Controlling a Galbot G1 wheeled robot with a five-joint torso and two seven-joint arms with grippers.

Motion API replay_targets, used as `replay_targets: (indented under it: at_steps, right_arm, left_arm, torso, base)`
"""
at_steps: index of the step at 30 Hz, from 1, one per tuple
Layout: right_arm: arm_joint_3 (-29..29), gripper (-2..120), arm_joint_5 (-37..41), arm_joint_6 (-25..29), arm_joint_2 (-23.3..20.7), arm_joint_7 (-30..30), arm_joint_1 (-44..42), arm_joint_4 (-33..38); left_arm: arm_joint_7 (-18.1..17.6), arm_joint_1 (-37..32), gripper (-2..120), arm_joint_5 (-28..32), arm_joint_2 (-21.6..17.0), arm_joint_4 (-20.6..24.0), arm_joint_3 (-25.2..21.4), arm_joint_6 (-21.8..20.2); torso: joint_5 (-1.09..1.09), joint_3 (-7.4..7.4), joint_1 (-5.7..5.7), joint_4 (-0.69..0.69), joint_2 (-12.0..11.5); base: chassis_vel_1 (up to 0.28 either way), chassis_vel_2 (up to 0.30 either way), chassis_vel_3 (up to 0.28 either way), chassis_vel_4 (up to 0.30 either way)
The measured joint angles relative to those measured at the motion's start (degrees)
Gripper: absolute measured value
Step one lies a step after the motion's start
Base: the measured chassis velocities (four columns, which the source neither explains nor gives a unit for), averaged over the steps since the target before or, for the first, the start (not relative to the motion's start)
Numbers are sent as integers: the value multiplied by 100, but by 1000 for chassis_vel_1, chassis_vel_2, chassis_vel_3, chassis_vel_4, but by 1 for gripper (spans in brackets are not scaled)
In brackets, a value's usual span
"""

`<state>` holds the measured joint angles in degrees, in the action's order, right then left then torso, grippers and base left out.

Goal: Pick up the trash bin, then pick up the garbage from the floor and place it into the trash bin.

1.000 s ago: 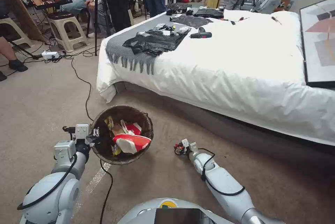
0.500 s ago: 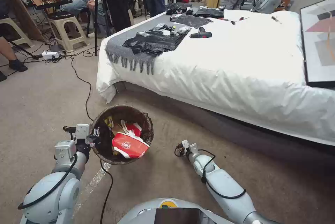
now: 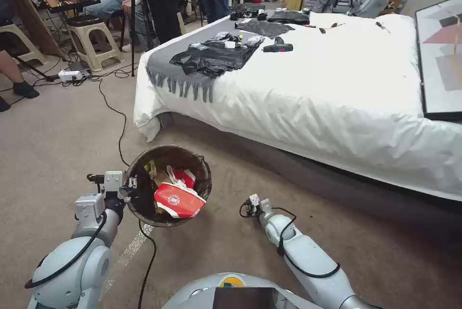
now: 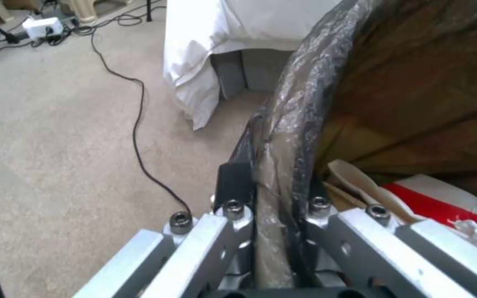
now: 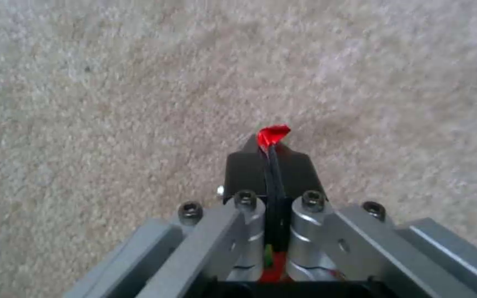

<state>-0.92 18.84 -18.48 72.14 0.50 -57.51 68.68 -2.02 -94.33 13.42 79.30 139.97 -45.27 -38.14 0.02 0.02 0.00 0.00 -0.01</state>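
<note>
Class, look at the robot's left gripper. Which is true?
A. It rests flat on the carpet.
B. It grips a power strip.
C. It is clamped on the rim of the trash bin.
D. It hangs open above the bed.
C: the left gripper is shut on the bag-lined rim of the trash bin, one finger on each side.

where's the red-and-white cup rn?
Head view: red-and-white cup lies inside the trash bin, on the robot's left, the bin's rim clamped by the left gripper.

We see a dark brown bin [image 3: 144, 203], a red-and-white cup [image 3: 178, 199], beige carpet [image 3: 57, 140], and a white bed [image 3: 327, 92] with grey fringe.
</note>
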Motion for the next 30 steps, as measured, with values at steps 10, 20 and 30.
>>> replay_targets:
  at_steps: [10,20,30]
  right_arm:
    - [188,0,282,-97,-349,112,-109,903]
    - [561,0,825,-328,-1174,132,-345,2426]
    - [951,0,1448,-602,-1773,-345,-423,4266]
  left_arm:
    - [5,-16,3,15,-14,32,-16,0]
    - [7,-25,3,26,-23,65,-22,-3]
    - [6,-46,3,30,-22,78,-13,-14]
  torso:
    - [-1,-1,0,0,0]
    - [-1,-2,0,-1,0]
    - [-1,-2,0,-1,0]
  base:
    - [0,0,0,0]
    - [0,0,0,0]
    - [0,0,0,0]
